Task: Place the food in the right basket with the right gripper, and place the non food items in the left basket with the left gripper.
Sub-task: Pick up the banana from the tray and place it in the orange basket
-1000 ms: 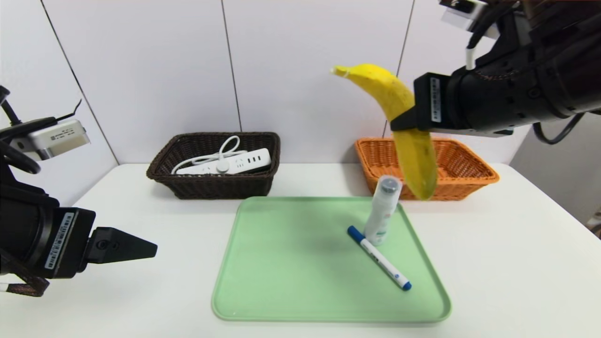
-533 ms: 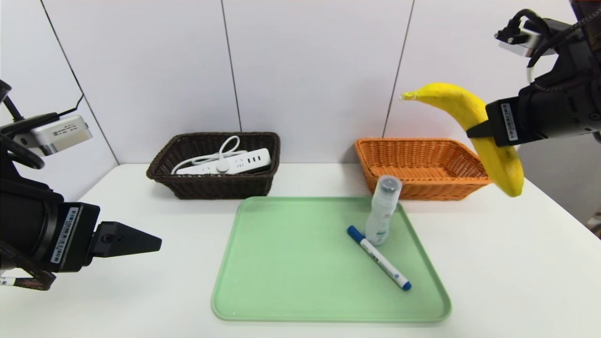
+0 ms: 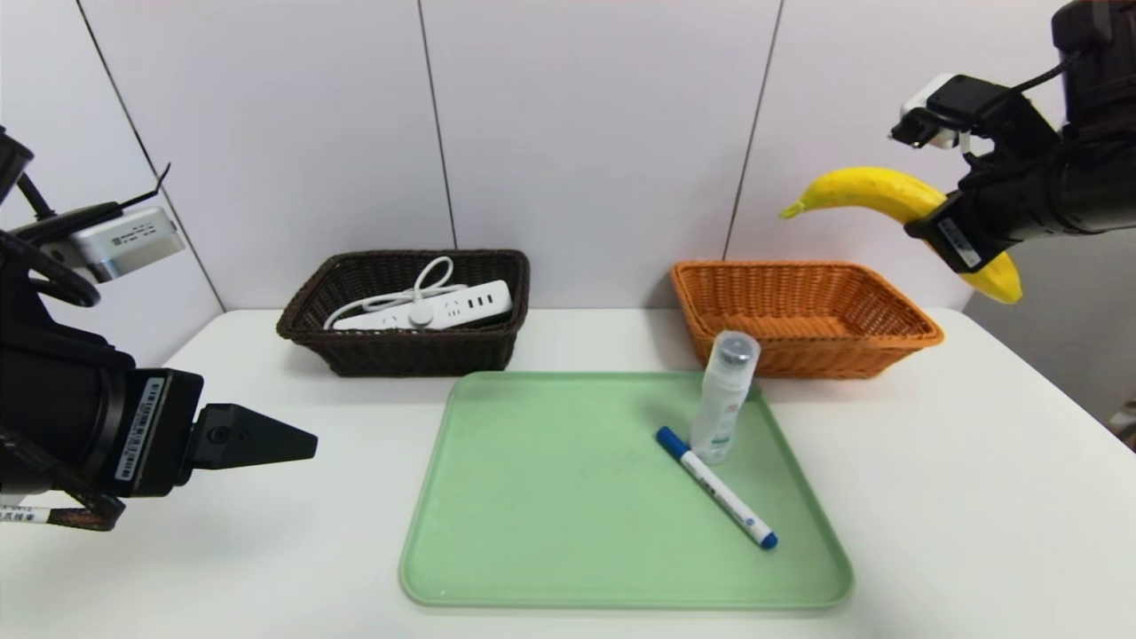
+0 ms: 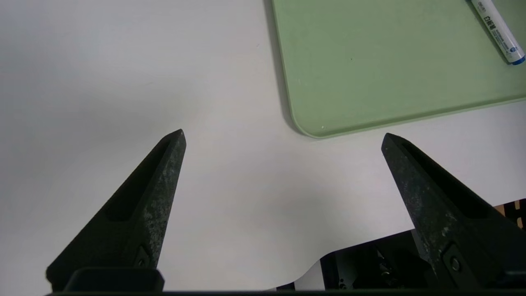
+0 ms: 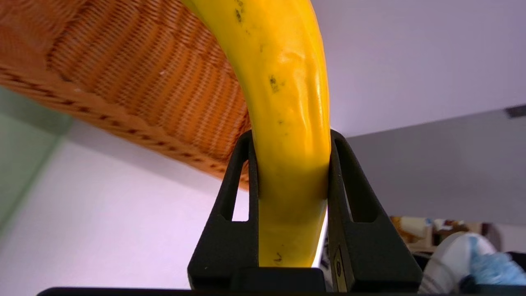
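A yellow banana hangs high in the air, above and to the right of the orange basket, with my right gripper shut on its middle. The right wrist view shows the banana clamped between both fingers, the gripper beside the orange basket. The dark brown basket holds the white power strip. A small white bottle stands on the green tray beside a blue-capped marker pen. My left gripper hovers open at the table's left; its fingers are spread wide over bare table.
The white table ends close to the right of the orange basket. A white panelled wall stands right behind both baskets. The tray's near corner and the pen's end show in the left wrist view.
My right gripper has carried the banana from in front of the orange basket to the right and slightly downward, turning it from hanging upright to nearly level. The left gripper has crept slightly rightward.
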